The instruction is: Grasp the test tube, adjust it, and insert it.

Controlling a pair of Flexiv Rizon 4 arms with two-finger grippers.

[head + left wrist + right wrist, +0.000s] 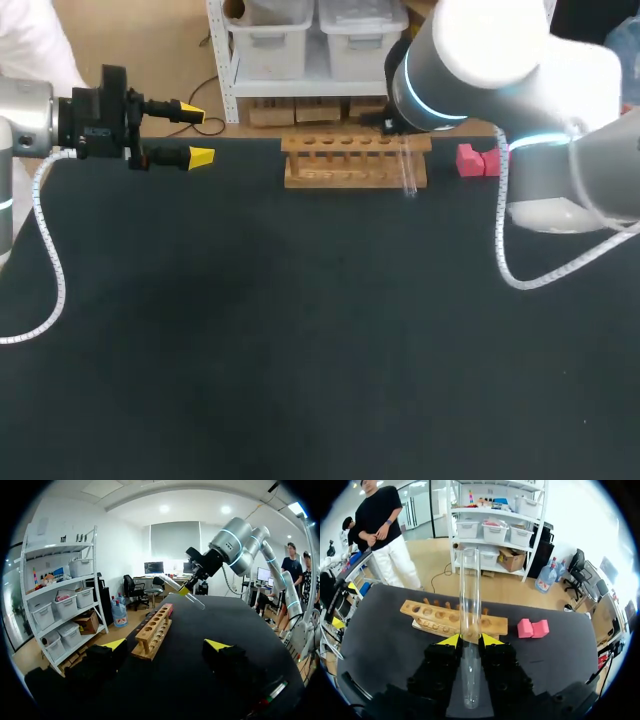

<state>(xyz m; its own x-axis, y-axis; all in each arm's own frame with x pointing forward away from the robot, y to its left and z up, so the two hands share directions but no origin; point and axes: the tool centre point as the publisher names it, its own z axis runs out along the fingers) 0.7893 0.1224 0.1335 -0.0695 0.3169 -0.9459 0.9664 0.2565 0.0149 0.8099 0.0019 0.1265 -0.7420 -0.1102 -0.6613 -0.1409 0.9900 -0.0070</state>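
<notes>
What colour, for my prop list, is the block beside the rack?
Pink block; right wrist view.

Head view: the right gripper (470, 640) is hidden behind the right arm (480, 50). The test tube (409, 180) is made out only faintly against the rack (340, 170). The red block (470, 158) is partly covered by that arm. The left arm (25, 115) is cut off at the edge.
</notes>
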